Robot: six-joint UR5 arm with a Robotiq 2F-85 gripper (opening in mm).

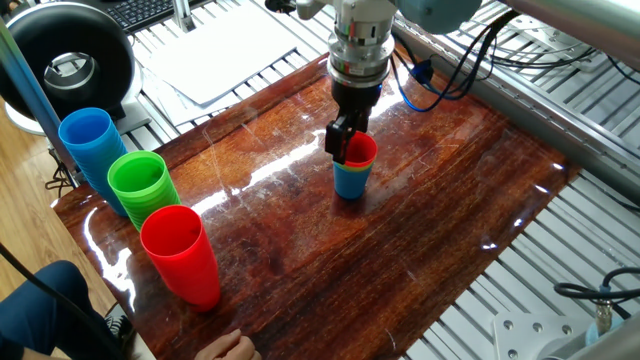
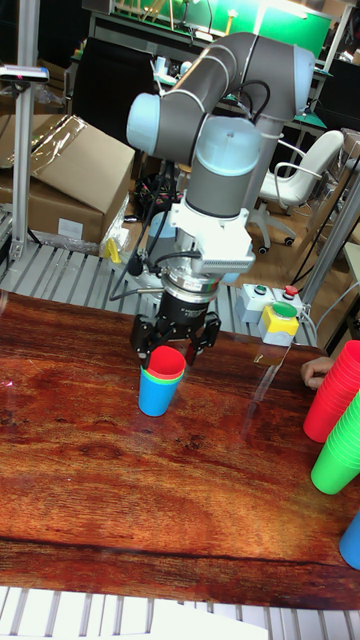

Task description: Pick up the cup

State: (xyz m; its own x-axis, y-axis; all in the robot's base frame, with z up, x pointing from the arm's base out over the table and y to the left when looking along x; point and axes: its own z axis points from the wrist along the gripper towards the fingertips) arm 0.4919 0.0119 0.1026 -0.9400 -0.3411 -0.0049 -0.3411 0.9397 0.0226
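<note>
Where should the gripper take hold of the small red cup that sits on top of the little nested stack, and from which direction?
Grip the red cup by its rim, coming from straight above. It stands upright, nested in a green and blue cup, so only its top band shows. The gripper hangs there already, one finger outside the rim.
</note>
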